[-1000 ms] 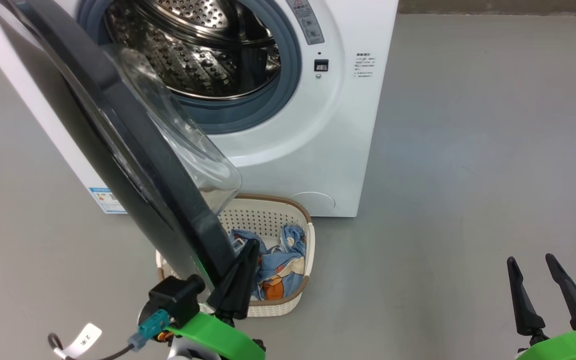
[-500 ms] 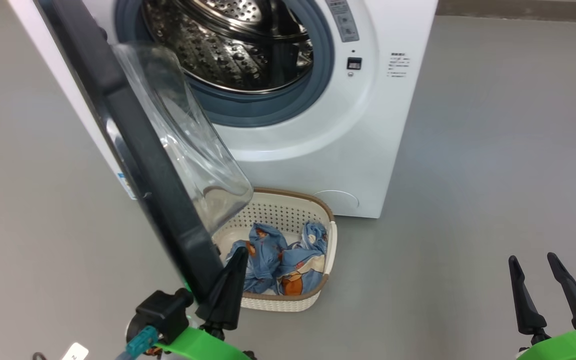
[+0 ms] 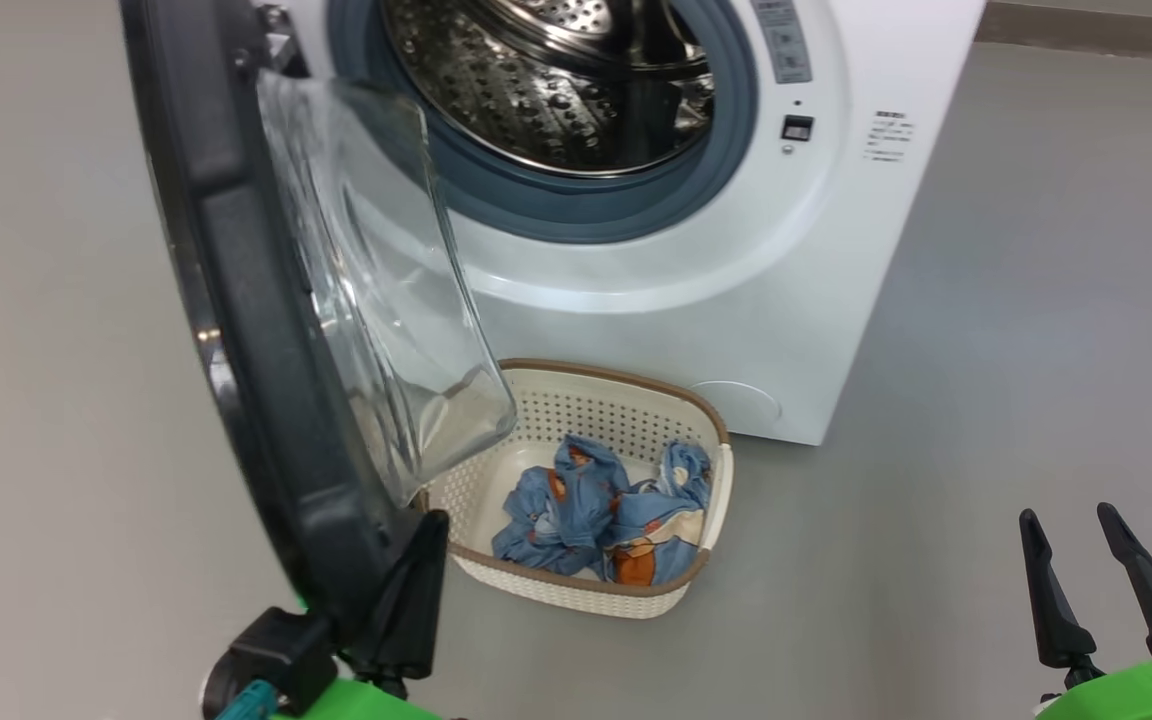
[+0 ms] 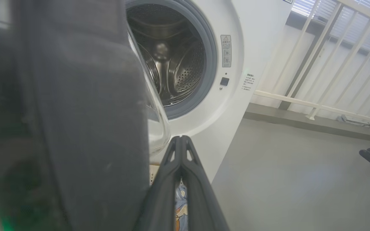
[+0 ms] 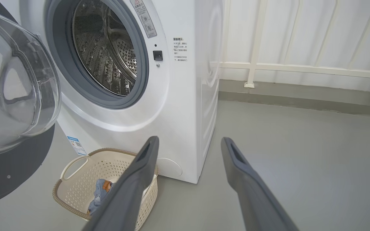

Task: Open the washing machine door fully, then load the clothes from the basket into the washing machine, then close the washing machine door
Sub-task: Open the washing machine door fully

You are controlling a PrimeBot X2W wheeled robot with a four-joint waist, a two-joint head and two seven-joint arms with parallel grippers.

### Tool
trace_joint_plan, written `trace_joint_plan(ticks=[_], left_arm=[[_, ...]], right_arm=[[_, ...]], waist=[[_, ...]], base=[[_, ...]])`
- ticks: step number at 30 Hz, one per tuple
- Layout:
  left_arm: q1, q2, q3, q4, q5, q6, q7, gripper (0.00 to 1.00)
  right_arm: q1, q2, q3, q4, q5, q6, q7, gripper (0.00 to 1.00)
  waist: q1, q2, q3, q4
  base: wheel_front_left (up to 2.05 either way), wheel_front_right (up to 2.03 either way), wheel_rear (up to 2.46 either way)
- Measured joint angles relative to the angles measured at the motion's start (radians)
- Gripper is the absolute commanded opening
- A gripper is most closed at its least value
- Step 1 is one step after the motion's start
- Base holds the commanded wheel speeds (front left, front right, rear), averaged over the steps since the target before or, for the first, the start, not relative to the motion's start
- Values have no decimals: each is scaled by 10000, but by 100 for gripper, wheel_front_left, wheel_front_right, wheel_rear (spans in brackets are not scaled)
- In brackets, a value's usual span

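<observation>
In the head view the washing machine door (image 3: 256, 330) stands edge-on, swung out from the washing machine (image 3: 696, 300). Its glossy black rim runs up and down the frame and its clear glass bowl (image 3: 386, 300) bulges to the right, over the basket (image 3: 616, 375). The left tool (image 3: 428, 530), clenched on nothing, lies against the rim's inner side at its low free edge, so the door lies to that tool's left and a further push that way would likely widen it. The crumpled blue bear-print clothes (image 3: 596, 510) sit in the perforated cream basket on the floor, nearer the left tool. The right tool (image 3: 1067, 515) hangs well apart, fingers spread and empty. The left wrist view puts the matt dark rim (image 4: 85, 112) just beside the closed left tool (image 4: 180, 139), with the steel drum (image 4: 172, 64) beyond. The right wrist view looks between the released right tool's fingers at the washing machine's lower front corner and the floor, with the grey-blue seal (image 5: 98, 99) and the basket's brown woven rim (image 5: 59, 192) to the left.
</observation>
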Motion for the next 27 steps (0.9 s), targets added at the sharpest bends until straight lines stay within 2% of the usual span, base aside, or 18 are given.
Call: trace_joint_plan(ticks=[14,27], left_arm=[[258,665,943,-270,0,742,81,0],[128,1346,2128,-134,-2,1227,61,0]], right_arm=[[3,-46,4,-2,-59,0,0,100],[-12,-128,46,-42,-59,0,0,100]], waist=[[0,0,43,903],[0,0,406,1157]], base=[[0,0,0],[0,0,0]])
